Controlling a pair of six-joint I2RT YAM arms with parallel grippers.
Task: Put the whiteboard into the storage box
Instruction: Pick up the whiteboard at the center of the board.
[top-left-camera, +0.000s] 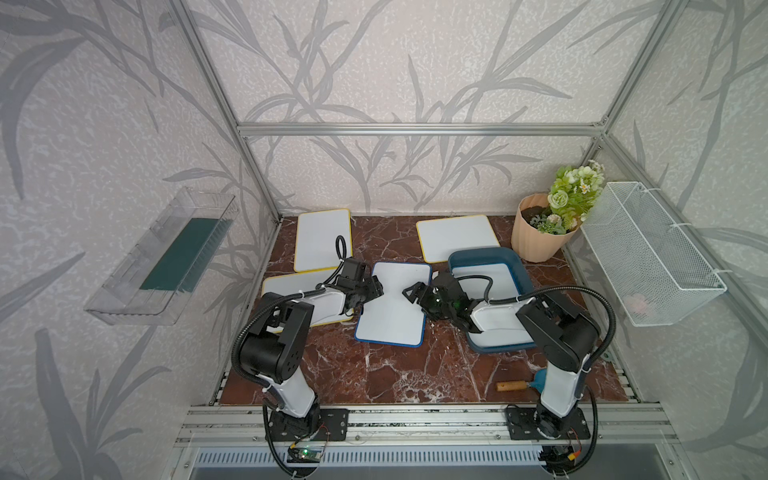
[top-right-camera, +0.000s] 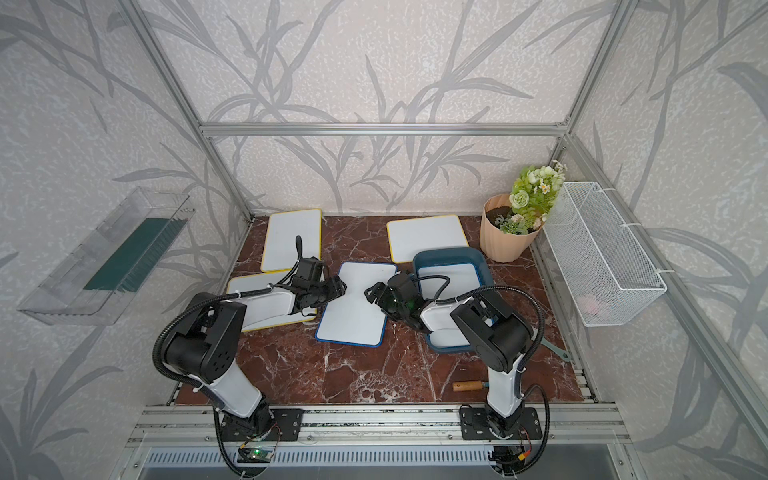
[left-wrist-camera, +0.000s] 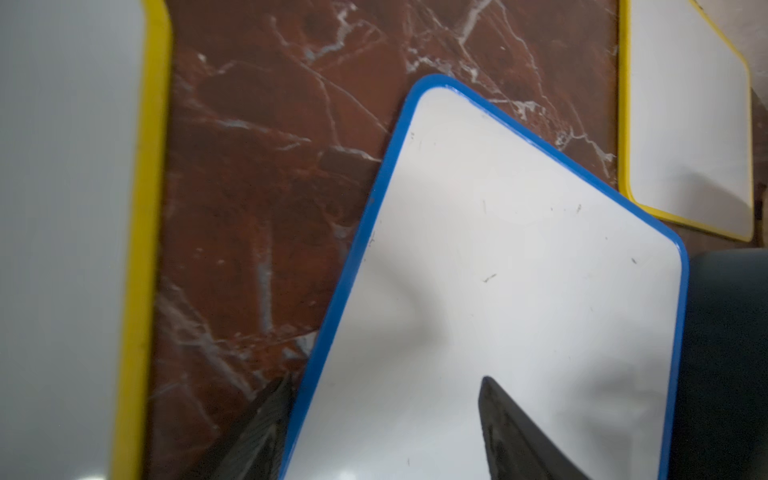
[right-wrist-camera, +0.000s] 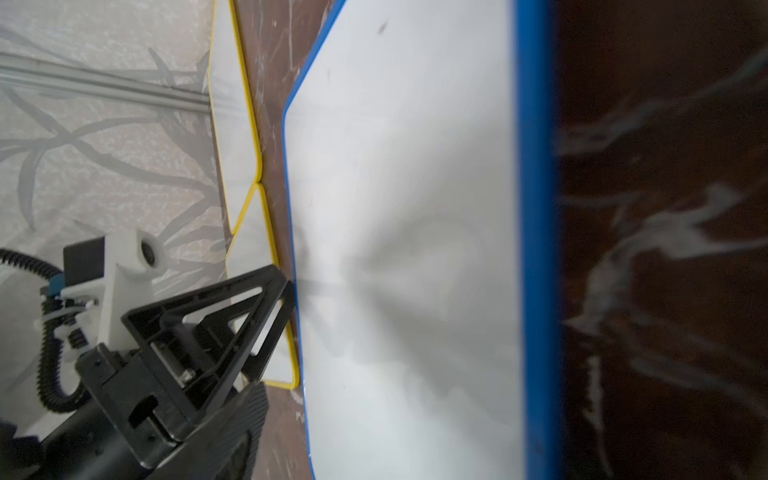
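A blue-rimmed whiteboard (top-left-camera: 395, 320) (top-right-camera: 353, 322) lies at the middle of the marble top, between my two grippers. My left gripper (top-left-camera: 375, 291) (top-right-camera: 341, 288) is at its left edge, open. In the left wrist view the left gripper (left-wrist-camera: 386, 419) straddles the blue rim: one finger (left-wrist-camera: 262, 432) is outside the rim and the other is over the white face (left-wrist-camera: 519, 249). My right gripper (top-left-camera: 410, 292) (top-right-camera: 371, 292) is open at the board's right edge (right-wrist-camera: 536, 208). The teal storage box (top-left-camera: 486, 252) (top-right-camera: 449, 251) stands just right of the board, with another whiteboard (top-left-camera: 505, 274) lying inside it under my right arm.
Three yellow-rimmed whiteboards lie around: back left (top-left-camera: 322, 237), back middle (top-left-camera: 457, 237) and under my left arm (top-left-camera: 286, 286). A flower pot (top-left-camera: 536, 232) stands behind the box. A wire basket (top-left-camera: 648, 249) and a clear bin (top-left-camera: 162, 257) hang on the side walls. A wooden-handled tool (top-left-camera: 513, 386) lies front right.
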